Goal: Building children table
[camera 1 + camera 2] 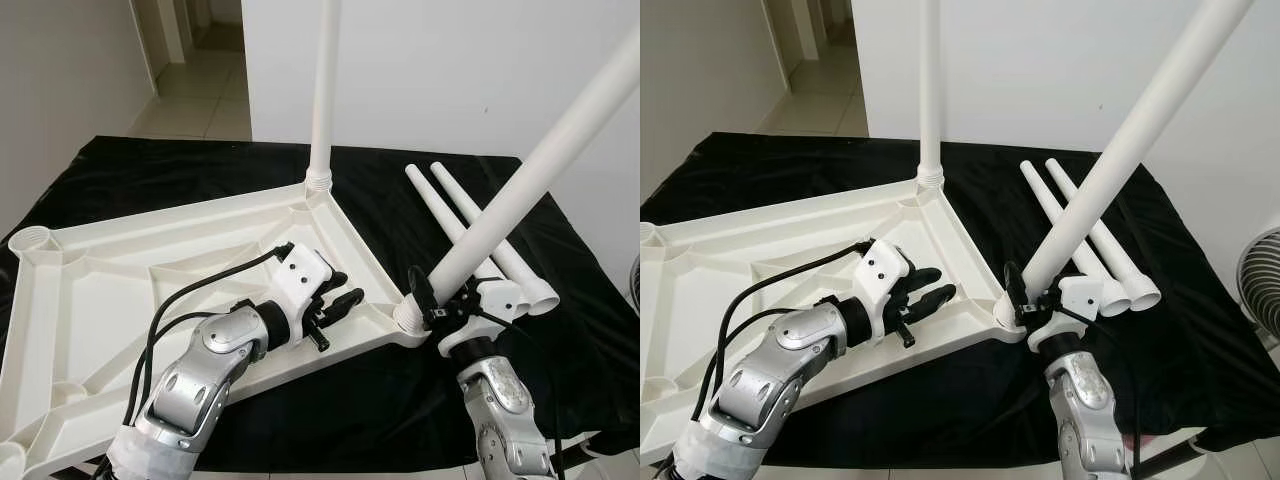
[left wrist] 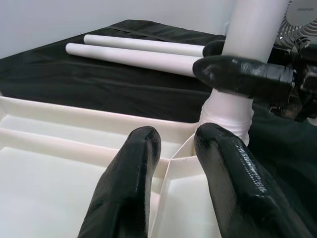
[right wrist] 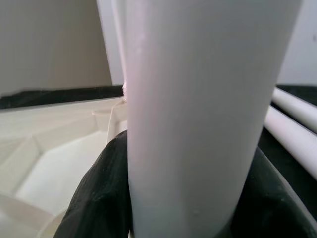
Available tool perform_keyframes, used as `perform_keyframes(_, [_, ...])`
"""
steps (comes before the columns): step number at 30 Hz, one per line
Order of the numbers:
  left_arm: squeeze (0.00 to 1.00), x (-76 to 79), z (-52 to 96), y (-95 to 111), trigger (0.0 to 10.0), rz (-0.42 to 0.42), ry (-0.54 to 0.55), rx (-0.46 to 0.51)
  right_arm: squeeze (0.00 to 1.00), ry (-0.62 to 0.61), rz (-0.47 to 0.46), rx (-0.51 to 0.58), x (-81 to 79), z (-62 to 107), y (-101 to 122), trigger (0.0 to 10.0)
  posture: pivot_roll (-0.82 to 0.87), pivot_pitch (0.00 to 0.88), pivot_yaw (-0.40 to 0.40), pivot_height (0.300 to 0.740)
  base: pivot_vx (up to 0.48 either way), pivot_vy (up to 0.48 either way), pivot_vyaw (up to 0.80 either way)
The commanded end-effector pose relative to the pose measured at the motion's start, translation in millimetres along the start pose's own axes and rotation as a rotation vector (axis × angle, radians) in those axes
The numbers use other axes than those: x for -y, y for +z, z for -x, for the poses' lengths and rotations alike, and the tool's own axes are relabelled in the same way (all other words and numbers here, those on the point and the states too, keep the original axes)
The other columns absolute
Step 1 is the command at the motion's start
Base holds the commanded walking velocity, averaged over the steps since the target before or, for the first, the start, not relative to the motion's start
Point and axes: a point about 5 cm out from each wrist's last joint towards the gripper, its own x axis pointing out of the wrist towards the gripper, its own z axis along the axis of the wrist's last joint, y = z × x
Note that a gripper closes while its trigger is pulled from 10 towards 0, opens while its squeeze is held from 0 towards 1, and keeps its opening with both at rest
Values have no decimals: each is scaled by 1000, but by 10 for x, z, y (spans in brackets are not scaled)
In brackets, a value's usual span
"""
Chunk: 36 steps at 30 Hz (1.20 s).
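Black cloth (image 1: 560, 330) covers the work surface, with a white wall behind and a tiled hallway at the far left. Nearest, the left gripper (image 1: 335, 300) lies over the upturned white tabletop (image 1: 110, 300), fingers (image 2: 129, 188) slightly apart and holding nothing, pointing at the tabletop's near corner socket. At that socket the right gripper (image 1: 440, 300) is clamped around the base of a white leg (image 1: 540, 165), which leans steeply up to the right, its lower end at the socket. In the right wrist view the black fingers (image 3: 94, 198) wrap both sides of this leg. Just beyond, two spare legs (image 1: 480, 235) lie side by side on the cloth, right of the tabletop. Farther back, an upright leg (image 1: 324, 90) stands in the far corner socket. A fan (image 1: 1258, 290) shows at the right edge of the right eye view.
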Motion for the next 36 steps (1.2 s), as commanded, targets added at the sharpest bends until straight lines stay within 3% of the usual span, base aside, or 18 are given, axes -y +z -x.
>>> perform_keyframes(1, [0, 5, 1, 5, 10000, 11, -2, 1, 0, 5, 80, -250, 23, 202, -443, 10000, -1, 83, 28, 740, 0, 0, 0])
perform_keyframes(2, [0, 3, 3, 6, 10000, 10, -1, 0, 0, 26, 120, -253, 15, 193, -437, 10000, -1, 85, 28, 740, 0, 0, 0])
perform_keyframes(12, [0, 7, 15, 7, 10000, 12, 1, -2, 0, 71, 187, -351, 70, 77, -481, 10000, 1, 90, 32, 740, 0, 0, 0])
perform_keyframes(22, [0, 2, 22, 11, 10000, 11, 4, -2, 0, 89, 145, -403, 174, 21, -495, 10000, 4, 92, 30, 740, 0, 0, 0])
perform_keyframes(24, [0, 3, 25, 12, 10000, 13, 4, -2, 0, 70, 126, -411, 203, 58, -527, 10000, 6, 93, 28, 740, 0, 0, 0])
perform_keyframes(27, [0, 1, 29, 12, 10000, 12, 6, -2, 0, -15, 26, -410, 246, 126, -580, 10000, 8, 92, 27, 740, 0, 0, 0])
perform_keyframes(32, [0, -1, 32, 16, 10000, 11, 8, -2, 0, -72, -27, -370, 255, 171, -583, 10000, 8, 94, 27, 740, 0, 0, 0])
perform_keyframes(36, [0, -4, 32, 20, 10000, 12, 2, -3, 0, -77, -90, -309, 133, 240, -568, 10000, 5, 96, 36, 740, 0, 0, 0])
